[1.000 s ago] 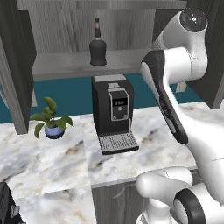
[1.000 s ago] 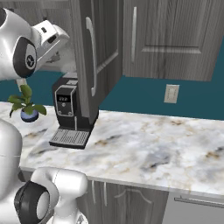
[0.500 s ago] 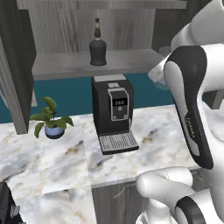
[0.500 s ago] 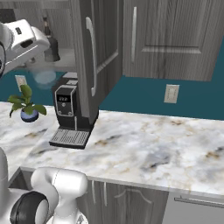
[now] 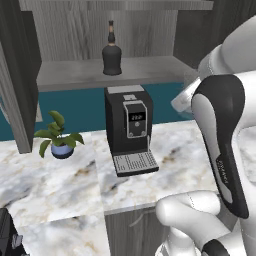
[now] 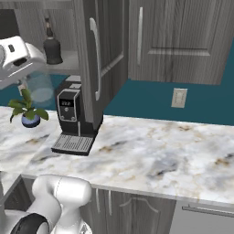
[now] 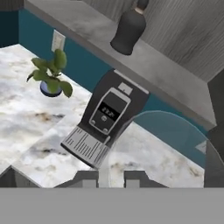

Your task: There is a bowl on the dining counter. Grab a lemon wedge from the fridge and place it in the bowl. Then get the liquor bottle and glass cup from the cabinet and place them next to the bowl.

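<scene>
My gripper [image 7: 109,176] is shut on the wall of a clear glass cup [image 7: 175,138], whose rim curves off to the right in the hand view. From the right base view the glass cup [image 6: 40,87] hangs under the white hand [image 6: 18,57], in front of the open cabinet and above the counter. A dark liquor bottle [image 5: 111,50] stands upright on the cabinet shelf [image 5: 75,75], also seen as the bottle [image 6: 51,45] and the bottle [image 7: 129,28]. The bowl and the lemon wedge are out of view.
A black coffee machine [image 5: 128,127] stands on the marble counter [image 6: 151,151] under the shelf. A small potted plant [image 5: 59,137] sits to its left. The open cabinet door [image 6: 98,59] juts out beside the machine. A wall outlet [image 6: 178,97] is further right.
The hand has drawn back from the cabinet shelf with the glass cup, sinking and shifting left in the right base view. The arm has swung right in the left base view. The bottle stays put.
</scene>
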